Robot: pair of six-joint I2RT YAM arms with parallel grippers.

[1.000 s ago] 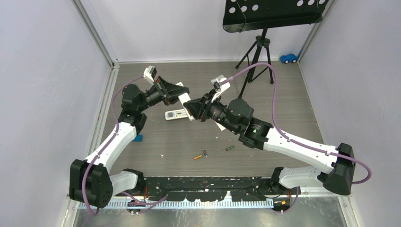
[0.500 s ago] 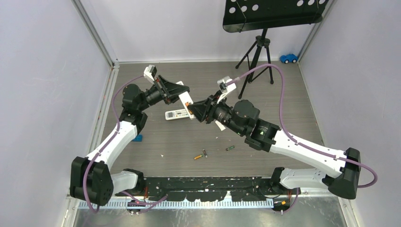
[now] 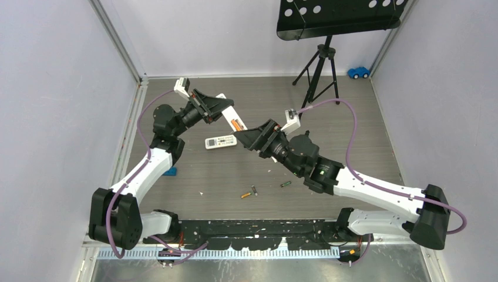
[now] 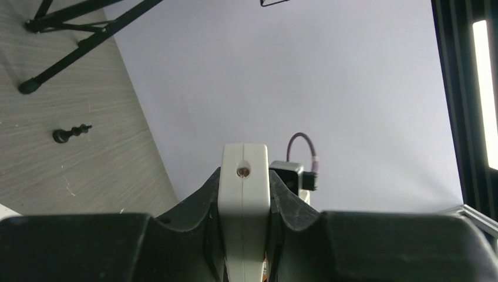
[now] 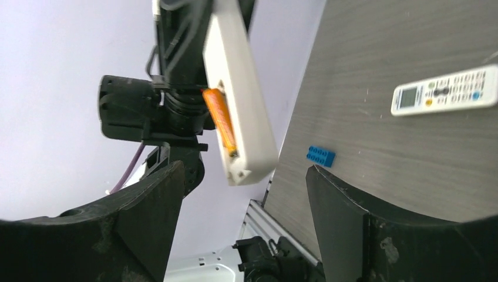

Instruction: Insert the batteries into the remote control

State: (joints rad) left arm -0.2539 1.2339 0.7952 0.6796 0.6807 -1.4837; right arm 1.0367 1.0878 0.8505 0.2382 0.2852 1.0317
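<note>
Gripping the remote control tight in the left hand, clear of the worktop, long axis slanting toward the right hand. Holding that hand spread apart and empty, just beyond the remote's free end, with two orange batteries lying in its back. Probably next: three loose batteries below and on the near side of the right hand, nearer it than the left.

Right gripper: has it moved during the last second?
Yes. The right gripper drew back rightward, away from the white remote in the left gripper, its jaws now open.
</note>
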